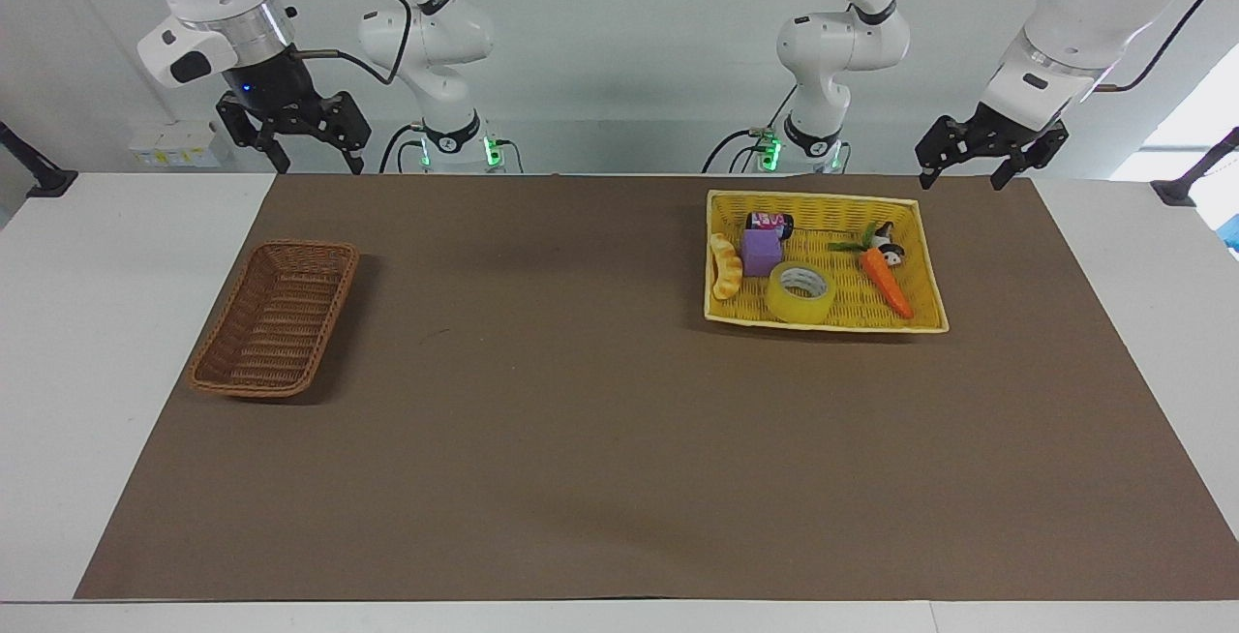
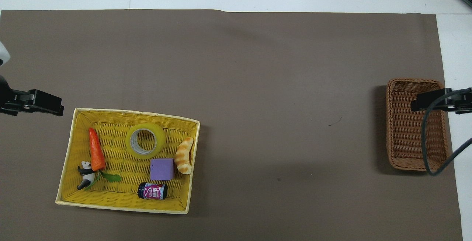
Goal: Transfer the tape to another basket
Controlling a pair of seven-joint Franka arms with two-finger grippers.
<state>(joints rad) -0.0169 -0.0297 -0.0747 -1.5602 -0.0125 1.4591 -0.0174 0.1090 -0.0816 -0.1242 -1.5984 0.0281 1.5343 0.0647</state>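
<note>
The yellow tape roll (image 1: 800,291) lies flat in the big yellow basket (image 1: 813,197), at its edge farthest from the robots; it also shows in the overhead view (image 2: 145,140). The small brown wicker basket (image 1: 276,318) stands empty toward the right arm's end of the table and shows in the overhead view (image 2: 415,123). My left gripper (image 1: 962,176) is open and empty, raised above the table edge beside the yellow basket (image 2: 136,112). My right gripper (image 1: 319,165) is open and empty, raised above the table edge; in the overhead view it (image 2: 424,102) overlaps the brown basket.
In the yellow basket with the tape lie an orange carrot (image 1: 886,283), a panda figure (image 1: 889,248), a purple block (image 1: 762,252), a bread piece (image 1: 725,266) and a dark can (image 1: 769,221). A brown mat (image 1: 581,420) covers the table between the baskets.
</note>
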